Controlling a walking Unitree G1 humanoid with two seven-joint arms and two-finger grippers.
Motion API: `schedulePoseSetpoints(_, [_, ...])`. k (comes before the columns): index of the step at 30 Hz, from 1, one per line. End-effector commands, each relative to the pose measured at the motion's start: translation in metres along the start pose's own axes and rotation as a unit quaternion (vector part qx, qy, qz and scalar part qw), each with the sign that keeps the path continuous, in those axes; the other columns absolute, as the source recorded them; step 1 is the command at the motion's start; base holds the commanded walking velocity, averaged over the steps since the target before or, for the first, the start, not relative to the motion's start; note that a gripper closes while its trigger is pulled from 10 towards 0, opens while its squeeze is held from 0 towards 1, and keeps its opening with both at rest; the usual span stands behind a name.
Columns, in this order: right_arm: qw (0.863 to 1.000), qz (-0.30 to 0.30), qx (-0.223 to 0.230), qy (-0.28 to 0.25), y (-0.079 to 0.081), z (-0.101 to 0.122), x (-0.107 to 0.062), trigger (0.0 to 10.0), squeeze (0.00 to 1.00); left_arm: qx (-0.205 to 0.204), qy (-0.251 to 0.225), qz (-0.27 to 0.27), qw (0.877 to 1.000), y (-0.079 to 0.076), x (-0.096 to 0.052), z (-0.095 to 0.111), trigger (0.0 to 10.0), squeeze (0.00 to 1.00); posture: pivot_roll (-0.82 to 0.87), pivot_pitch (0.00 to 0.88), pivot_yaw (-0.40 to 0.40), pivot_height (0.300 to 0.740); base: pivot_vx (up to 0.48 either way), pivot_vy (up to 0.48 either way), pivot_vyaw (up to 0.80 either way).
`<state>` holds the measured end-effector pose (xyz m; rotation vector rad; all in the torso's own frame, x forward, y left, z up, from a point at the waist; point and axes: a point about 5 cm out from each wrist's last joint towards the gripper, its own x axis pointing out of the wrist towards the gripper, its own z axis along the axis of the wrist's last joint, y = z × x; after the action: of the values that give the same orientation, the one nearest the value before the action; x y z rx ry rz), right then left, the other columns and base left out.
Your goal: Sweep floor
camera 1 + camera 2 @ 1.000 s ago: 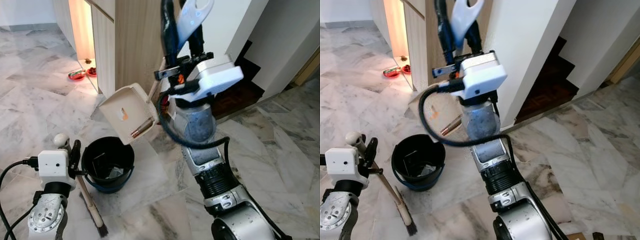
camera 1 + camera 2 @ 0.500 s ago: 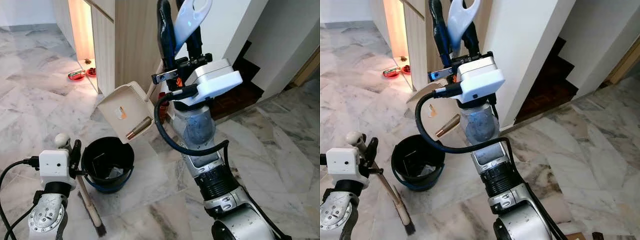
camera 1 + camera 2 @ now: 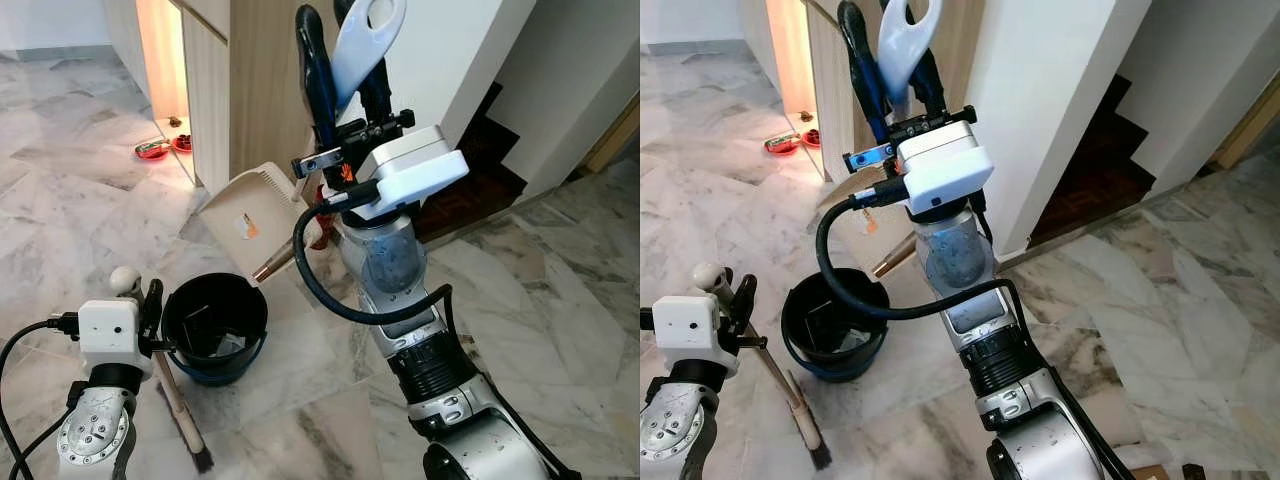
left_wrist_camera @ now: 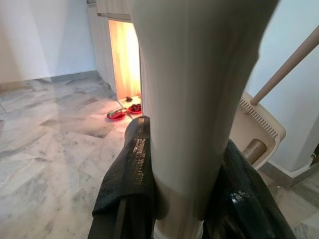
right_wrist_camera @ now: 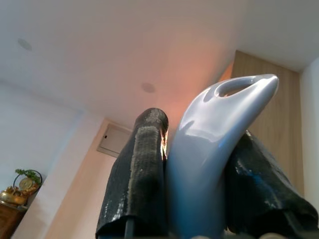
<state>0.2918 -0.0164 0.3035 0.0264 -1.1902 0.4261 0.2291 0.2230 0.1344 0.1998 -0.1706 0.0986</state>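
Note:
My right gripper (image 3: 335, 22) is raised high and shut on the pale blue-white handle (image 3: 366, 35) of a beige dustpan (image 3: 250, 212). In the right wrist view the handle (image 5: 209, 149) sits between both fingers. The pan hangs tilted above a black bucket (image 3: 262, 318) on the floor. A brown cylinder (image 3: 272, 265) pokes out over the pan's lower lip, above the bucket's mouth. At the lower left my left gripper (image 3: 150, 315) is shut on a beige broom handle (image 3: 165, 365) with a round knob on top. Its dark brush (image 3: 203, 460) rests on the floor beside the bucket.
A wooden cabinet (image 3: 260, 90) and a white wall column (image 3: 450, 60) stand right behind the dustpan. Red bowls (image 3: 155, 150) lie on the marble floor at the far left. Dark stairs (image 3: 480, 185) are at the right. A black cable (image 3: 310, 280) loops from my right wrist.
My right arm has swung a little left and tipped the dustpan further. The brown cylinder is still at the pan's lip. The left arm and broom have stayed put.

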Motion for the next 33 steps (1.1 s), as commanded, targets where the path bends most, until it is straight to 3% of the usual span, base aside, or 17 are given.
schedulePoseSetpoints(1, [0.998,0.006,-0.01,-0.056,0.0,0.017,0.008,10.0,0.0,-0.004,-0.03,-0.005,1.0,-0.005,0.004,0.009,10.0,0.0,0.27,0.02,-0.201,0.74,0.0,0.0,0.0])
schedulePoseSetpoints(11, [0.998,0.02,-0.019,-0.058,0.004,0.017,0.006,10.0,0.0,-0.005,-0.03,-0.006,1.0,-0.005,0.004,0.009,10.0,0.0,0.27,0.017,-0.203,0.74,0.0,0.0,0.0])
schedulePoseSetpoints(20, [0.999,0.003,-0.042,-0.033,-0.005,0.009,0.004,10.0,0.0,-0.006,-0.029,-0.008,1.0,-0.007,0.004,0.008,10.0,0.0,0.27,0.01,-0.202,0.74,0.0,0.0,0.0])
schedulePoseSetpoints(24, [0.995,-0.039,-0.087,0.014,-0.032,-0.005,-0.001,10.0,0.0,-0.008,-0.027,-0.012,1.0,-0.007,0.004,0.008,10.0,0.0,0.27,0.005,-0.202,0.74,0.0,0.0,0.0])
schedulePoseSetpoints(26, [0.988,-0.064,-0.135,0.047,-0.053,-0.012,-0.007,10.0,0.0,-0.01,-0.022,-0.017,1.0,-0.008,0.003,0.006,10.0,0.0,0.27,0.004,-0.199,0.74,0.0,0.0,0.0])
schedulePoseSetpoints(30, [0.973,-0.085,-0.191,0.094,-0.078,-0.022,-0.019,10.0,0.0,-0.013,-0.015,-0.025,0.999,-0.01,0.001,0.003,10.0,0.0,0.27,0.0,-0.194,0.74,0.0,0.0,0.0])
schedulePoseSetpoints(33, [0.962,-0.116,-0.206,0.139,-0.097,-0.029,-0.033,10.0,0.0,-0.016,-0.012,-0.032,0.999,-0.012,0.001,0.002,10.0,0.0,0.27,0.0,-0.191,0.74,0.0,0.0,0.0])
